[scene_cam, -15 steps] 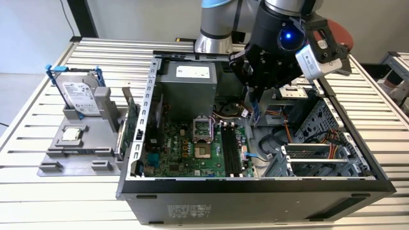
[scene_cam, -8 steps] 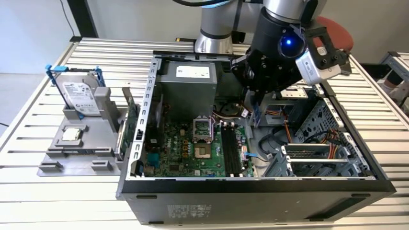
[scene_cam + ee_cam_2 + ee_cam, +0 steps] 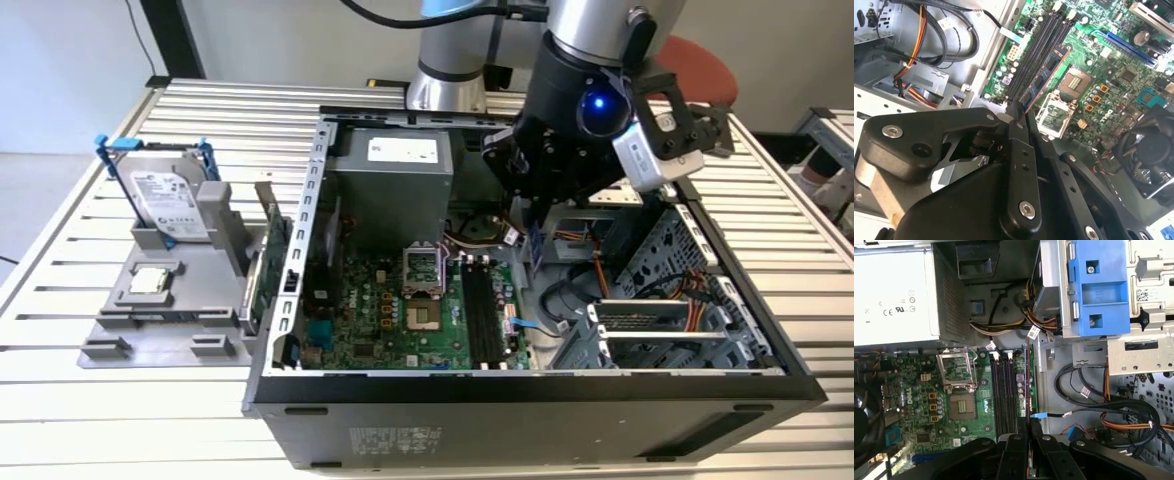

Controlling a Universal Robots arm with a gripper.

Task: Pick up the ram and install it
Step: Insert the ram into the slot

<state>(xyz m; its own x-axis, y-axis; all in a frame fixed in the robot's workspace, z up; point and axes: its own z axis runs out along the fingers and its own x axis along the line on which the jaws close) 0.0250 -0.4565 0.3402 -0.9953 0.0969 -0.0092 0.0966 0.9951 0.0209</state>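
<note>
Grey fixture (image 3: 160, 320) at the exterior view's left carried a blue-framed drive (image 3: 167, 200); a green card (image 3: 274, 250) stood just beside it. Further right lay the open case (image 3: 534, 400) with its motherboard (image 3: 387, 320) and black slots (image 3: 483, 310). In the second wrist view, the gripper (image 3: 1018, 107) had its fingers (image 3: 1016, 150) pinched narrow on the ram (image 3: 1046, 75) (gripped at one end). The ram hung edge-down above the motherboard, parallel to the slots and seated in none.

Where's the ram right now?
In the second wrist view the ram is clamped in the shut tool. It is held inside the open case above the motherboard, running parallel to the black memory slots.
</note>
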